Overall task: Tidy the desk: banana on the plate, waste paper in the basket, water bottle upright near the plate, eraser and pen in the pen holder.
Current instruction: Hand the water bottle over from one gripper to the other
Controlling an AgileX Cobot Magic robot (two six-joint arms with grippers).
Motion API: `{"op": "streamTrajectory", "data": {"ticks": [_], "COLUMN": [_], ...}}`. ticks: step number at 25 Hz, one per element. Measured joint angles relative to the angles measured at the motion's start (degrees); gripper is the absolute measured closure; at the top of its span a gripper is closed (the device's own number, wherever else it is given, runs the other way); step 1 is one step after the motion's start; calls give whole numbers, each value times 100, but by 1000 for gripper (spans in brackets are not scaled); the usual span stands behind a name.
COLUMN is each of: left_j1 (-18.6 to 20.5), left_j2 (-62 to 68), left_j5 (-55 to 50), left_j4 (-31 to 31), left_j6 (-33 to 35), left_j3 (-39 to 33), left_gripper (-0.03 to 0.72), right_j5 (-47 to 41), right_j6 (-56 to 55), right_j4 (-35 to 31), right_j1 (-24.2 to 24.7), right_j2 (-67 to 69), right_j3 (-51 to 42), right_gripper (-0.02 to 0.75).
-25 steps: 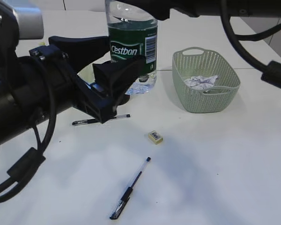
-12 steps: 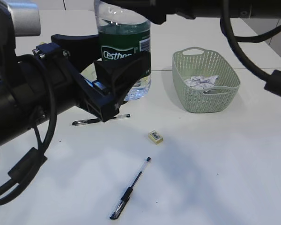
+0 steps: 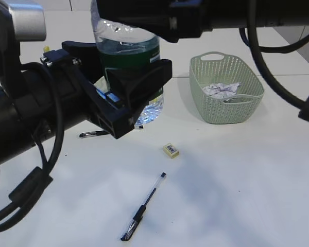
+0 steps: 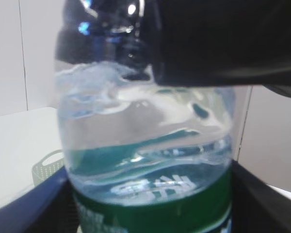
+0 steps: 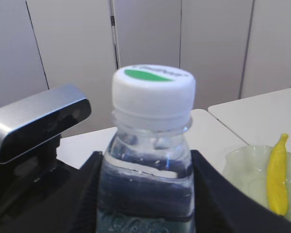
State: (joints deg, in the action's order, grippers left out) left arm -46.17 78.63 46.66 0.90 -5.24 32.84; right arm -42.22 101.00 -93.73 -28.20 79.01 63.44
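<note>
The clear water bottle with a green label stands upright, its base well above the table. My right gripper is shut on its shoulder just under the white cap, a finger against each side. My left gripper is open, its fingers flanking the label. A banana lies on the pale green plate. Crumpled waste paper sits in the green basket. The eraser and a black pen lie on the table. No pen holder is in view.
A second black pen lies partly hidden under the left arm. Both arms crowd the back left of the table. The basket stands at the back right, and open white tabletop lies in front of it.
The right gripper has carried the bottle to the left, in between the left gripper's fingers. The left arm has shifted slightly. Pens, eraser and basket have not moved.
</note>
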Motion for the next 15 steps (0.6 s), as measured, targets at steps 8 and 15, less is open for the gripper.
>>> {"op": "streamTrajectory", "data": {"ticks": [8,15], "left_j1": [-33,-33], "left_j2": [0,13], "left_j5": [82,271], "left_j4": [154,166], "left_j6": [-12,-23], "left_j3": [0,0], "left_gripper": [116,118], "right_j5": [-318,-342], "right_j6": [-71,-98], "right_j4": [378,571], "right_j1": [0,0], "right_j2": [0,0], "right_j3": [10,20], "right_gripper": [391,391]}}
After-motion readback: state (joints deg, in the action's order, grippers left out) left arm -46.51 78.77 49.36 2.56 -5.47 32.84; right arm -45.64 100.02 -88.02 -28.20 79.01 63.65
